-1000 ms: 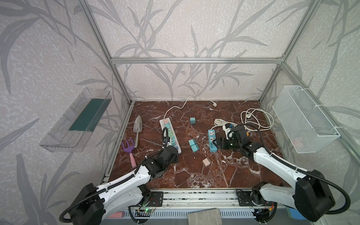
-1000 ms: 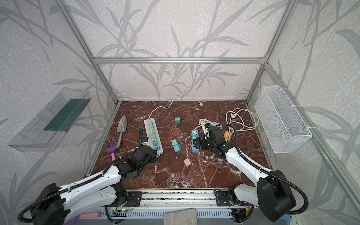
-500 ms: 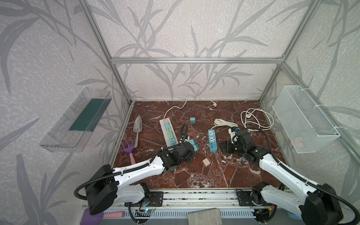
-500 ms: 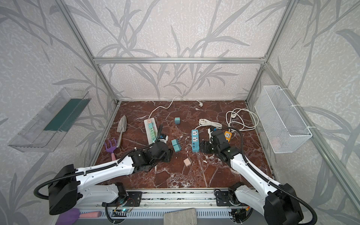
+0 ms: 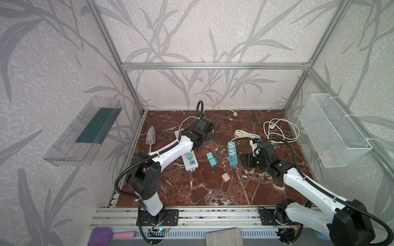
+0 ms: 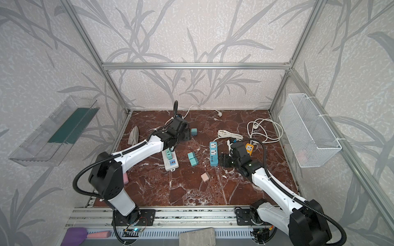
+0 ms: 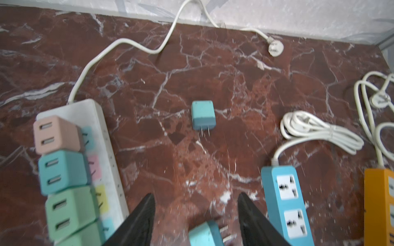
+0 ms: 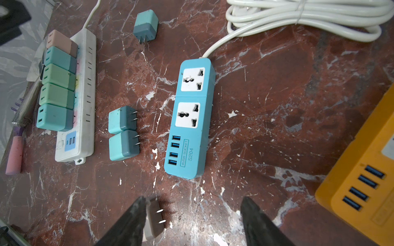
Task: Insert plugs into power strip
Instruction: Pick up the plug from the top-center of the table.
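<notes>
- Top views both show the red marble table (image 5: 191, 191) filling the cell floor. A wire basket (image 5: 332, 132) hangs on one side wall and a clear shelf (image 5: 83, 132) on the opposite wall.
- The left arm (image 5: 170, 151) reaches toward the back wall, and the right arm (image 5: 309, 187) stretches toward the middle.
- The white power strip (image 8: 85, 95) lies partly under the left arm. A row of five plugs (image 8: 58, 77) stands in it, each touching the next: pink, teal, green, green, teal.
- The blue power strip (image 8: 191, 119) lies roughly parallel to the white one and apart from it. The orange power strip (image 8: 362, 181) is on its far side.
- A bundled white cord (image 8: 298, 19) lies beyond the blue strip's cord end.
- The left gripper (image 7: 195, 194) has its jaws apart, clamped on nothing. A cropped teal plug (image 7: 200, 234) shows between the fingers at the frame edge, with a gap on each side.
- The right gripper (image 8: 193, 199) has its jaws wide apart and empty, near the blue strip's USB end.
- A teal pair (image 8: 122, 120) lies on its sides between the white and blue strips, the two touching, prongs toward the blue one.
- A lone teal plug (image 7: 202, 115) lies by itself nearer the back wall.
- A loose pink plug (image 5: 226, 176) lies nearer the front. In the right wrist view one finger partly hides it.
</notes>
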Controlling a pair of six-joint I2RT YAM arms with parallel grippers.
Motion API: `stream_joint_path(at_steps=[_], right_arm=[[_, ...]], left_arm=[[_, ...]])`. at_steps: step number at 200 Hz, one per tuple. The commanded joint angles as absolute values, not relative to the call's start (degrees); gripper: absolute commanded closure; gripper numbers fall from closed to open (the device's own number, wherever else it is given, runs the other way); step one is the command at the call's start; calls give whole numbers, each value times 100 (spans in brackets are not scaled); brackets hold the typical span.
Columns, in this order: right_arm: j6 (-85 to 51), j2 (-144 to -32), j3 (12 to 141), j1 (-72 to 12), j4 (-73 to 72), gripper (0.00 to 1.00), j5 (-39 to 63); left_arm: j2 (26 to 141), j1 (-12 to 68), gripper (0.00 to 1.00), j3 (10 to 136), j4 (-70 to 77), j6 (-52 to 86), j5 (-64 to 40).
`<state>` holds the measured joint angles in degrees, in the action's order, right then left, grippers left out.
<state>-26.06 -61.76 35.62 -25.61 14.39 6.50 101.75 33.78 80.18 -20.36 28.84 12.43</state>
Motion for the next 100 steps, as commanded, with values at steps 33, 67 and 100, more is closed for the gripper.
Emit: stream_joint_path(at_steps=[33, 67, 100], right_arm=[[-2369, -6259, 3640, -2575, 1244, 22, 645], [-2443, -6262, 3365, -2575, 1010, 19, 487], [-2443, -6261, 3296, -2575, 976, 18, 511]], left_arm=[[12195, 3235, 35, 10352, -3547, 2228, 1114], [12943, 3145, 32, 10965, -3572, 2053, 1092], [13779, 3010, 32, 12060, -4181, 1688, 540]])
